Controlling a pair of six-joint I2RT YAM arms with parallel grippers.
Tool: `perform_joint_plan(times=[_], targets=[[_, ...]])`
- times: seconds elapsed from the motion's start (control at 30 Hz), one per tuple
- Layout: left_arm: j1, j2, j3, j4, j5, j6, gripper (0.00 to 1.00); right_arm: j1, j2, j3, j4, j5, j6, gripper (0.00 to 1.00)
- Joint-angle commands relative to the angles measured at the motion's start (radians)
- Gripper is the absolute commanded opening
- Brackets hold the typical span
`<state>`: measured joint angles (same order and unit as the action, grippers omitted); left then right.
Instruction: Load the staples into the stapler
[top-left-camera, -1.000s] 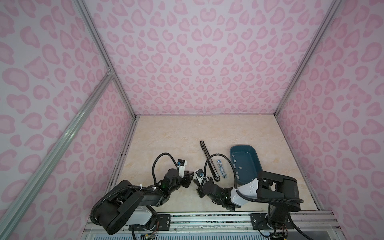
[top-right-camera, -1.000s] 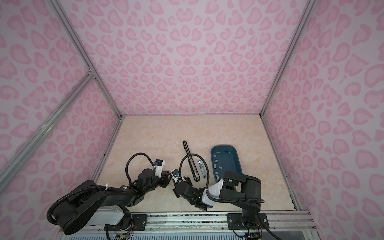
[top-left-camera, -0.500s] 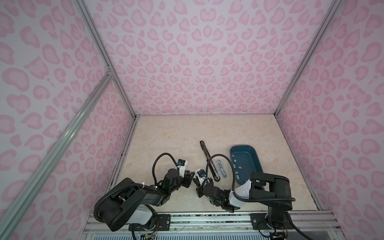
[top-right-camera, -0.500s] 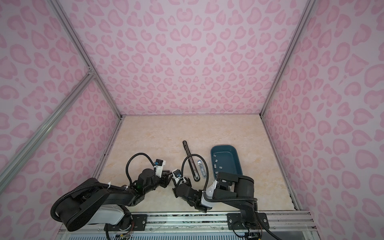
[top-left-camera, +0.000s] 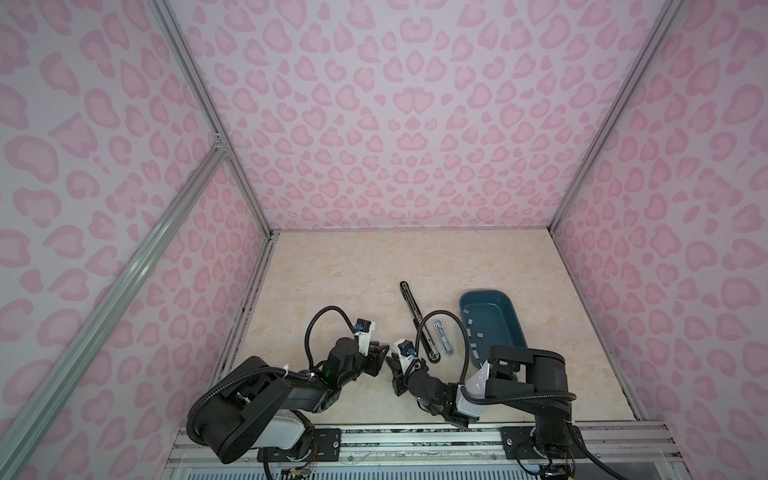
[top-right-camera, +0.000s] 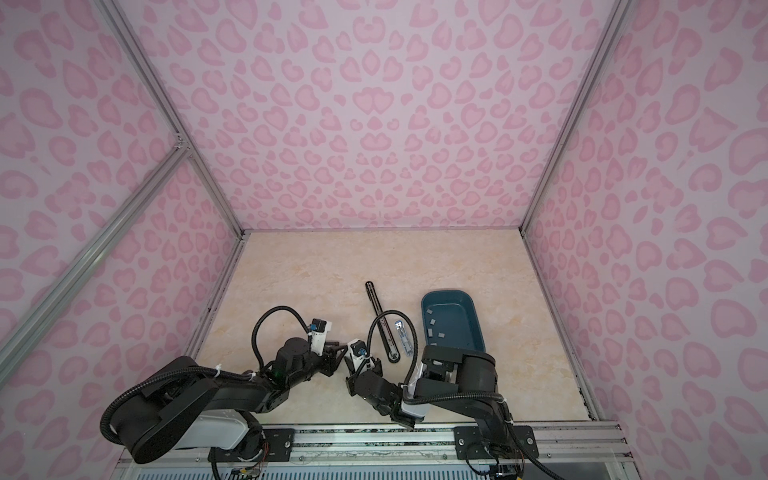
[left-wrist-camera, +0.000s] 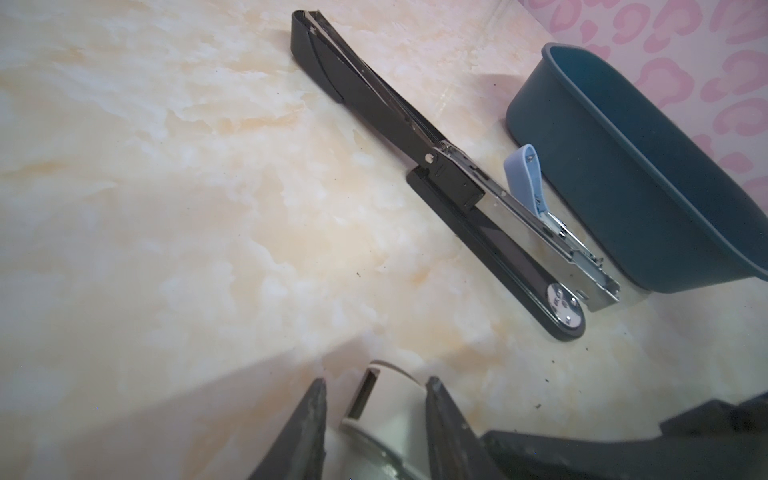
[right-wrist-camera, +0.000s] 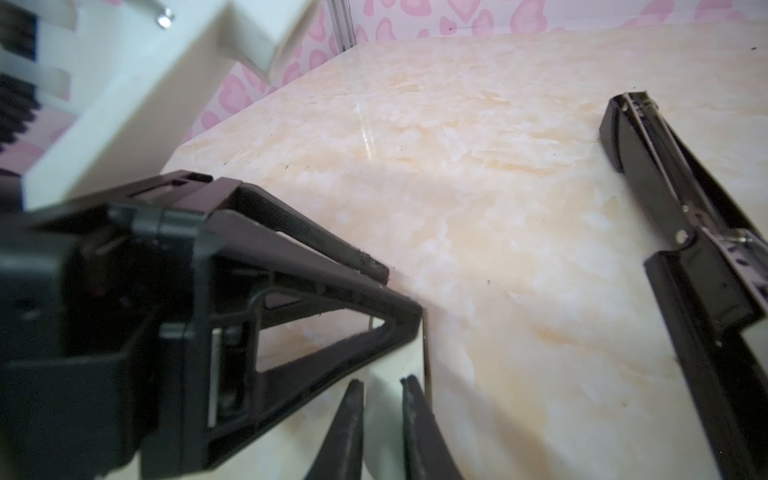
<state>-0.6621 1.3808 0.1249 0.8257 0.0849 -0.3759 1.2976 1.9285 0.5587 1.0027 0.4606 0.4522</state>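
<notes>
We note the black stapler (top-right-camera: 373, 297) lying open flat on the table (top-right-camera: 311, 270), a small stapler (top-right-camera: 404, 337) just beside it, and staples (top-right-camera: 432, 321) scattered in the teal tray (top-right-camera: 446, 293). The left arm (top-right-camera: 232, 386) and right arm (top-right-camera: 457, 374) nearly meet.

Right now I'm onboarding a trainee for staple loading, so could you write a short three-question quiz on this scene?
1. True or false: the staples lie in the teal tray.
2. What lies between the black stapler and the tray? A) blue stapler B) scissors C) tape roll
3. Is the black stapler shut or swung open?
Key: 1 true; 2 A; 3 swung open, lying flat.
</notes>
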Motion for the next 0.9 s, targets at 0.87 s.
perform_joint_plan(times=[0.87], targets=[[0.004, -0.281, 0.029, -0.269, -0.143, 0.002, 0.57, -0.021, -0.11, 0.097, -0.414, -0.045, -0.07, 0.39]])
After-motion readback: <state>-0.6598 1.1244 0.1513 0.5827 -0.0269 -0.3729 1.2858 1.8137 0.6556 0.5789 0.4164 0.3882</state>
